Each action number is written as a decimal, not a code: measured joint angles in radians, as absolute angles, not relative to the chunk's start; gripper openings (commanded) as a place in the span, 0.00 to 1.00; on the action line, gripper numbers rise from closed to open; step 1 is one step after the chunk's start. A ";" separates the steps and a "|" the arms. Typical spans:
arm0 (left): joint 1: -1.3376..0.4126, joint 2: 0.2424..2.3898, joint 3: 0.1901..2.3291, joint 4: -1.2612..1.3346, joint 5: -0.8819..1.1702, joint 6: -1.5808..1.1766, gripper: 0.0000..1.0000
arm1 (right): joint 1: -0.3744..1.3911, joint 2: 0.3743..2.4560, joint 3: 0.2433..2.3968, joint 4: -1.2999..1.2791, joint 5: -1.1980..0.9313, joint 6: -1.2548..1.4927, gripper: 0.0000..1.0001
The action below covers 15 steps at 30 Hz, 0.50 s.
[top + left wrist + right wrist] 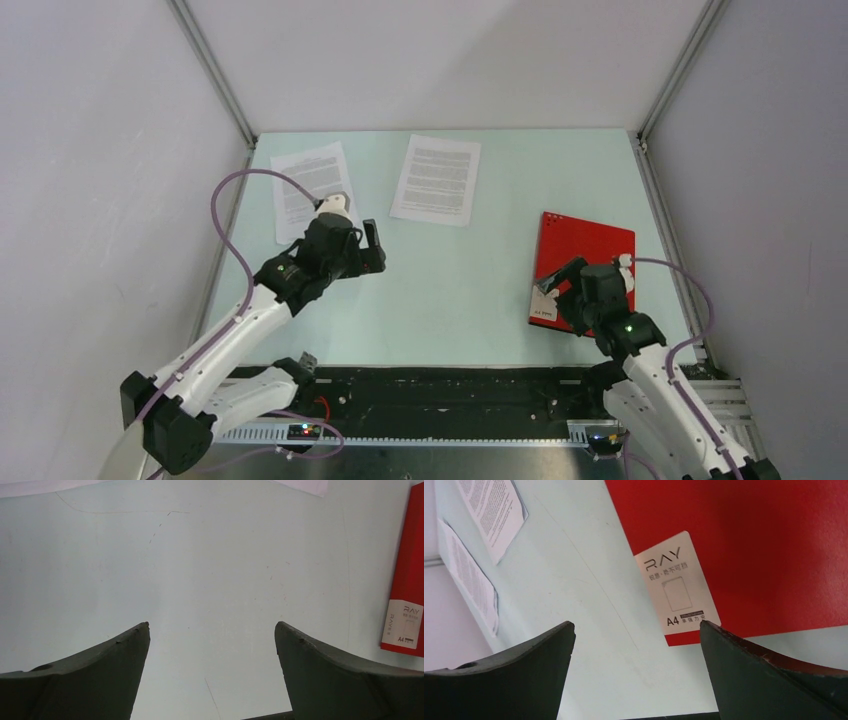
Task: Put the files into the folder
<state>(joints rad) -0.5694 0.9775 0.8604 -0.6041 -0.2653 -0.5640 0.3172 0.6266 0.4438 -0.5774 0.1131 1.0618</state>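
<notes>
Two files lie flat at the back of the table: one sheet point(311, 190) at the back left, partly under my left arm, and one point(436, 179) near the back middle. The folder point(590, 255) lies closed, red side up, at the right, its white label point(676, 587) at the near left corner. My left gripper point(372, 248) is open and empty above bare table, near the left sheet. My right gripper point(551, 284) is open and empty over the folder's near left corner point(684, 637). In the left wrist view the gripper point(212, 627) faces bare table, with the folder point(407, 555) at the right edge.
Grey walls enclose the table on three sides, with metal frame posts point(215, 75) at the back corners. A black strip point(450, 395) and the arm bases run along the near edge. Both sheets show in the right wrist view point(494, 510), point(471, 585).
</notes>
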 measured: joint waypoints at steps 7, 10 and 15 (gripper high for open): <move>-0.547 1.002 0.861 -0.604 -0.226 -0.551 1.00 | 0.278 0.506 0.324 -0.592 0.076 1.168 0.99; -0.542 1.011 0.861 -0.604 -0.214 -0.549 1.00 | 0.270 0.477 0.286 -0.601 0.061 1.210 0.99; -0.535 1.027 0.864 -0.604 -0.204 -0.549 1.00 | 0.268 0.387 0.269 -0.668 0.055 1.268 0.99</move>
<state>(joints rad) -0.5346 1.0271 0.8642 -0.6044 -0.2035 -0.5488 0.2680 0.3870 0.2687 -0.6682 0.0547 1.2678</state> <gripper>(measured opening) 0.996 0.993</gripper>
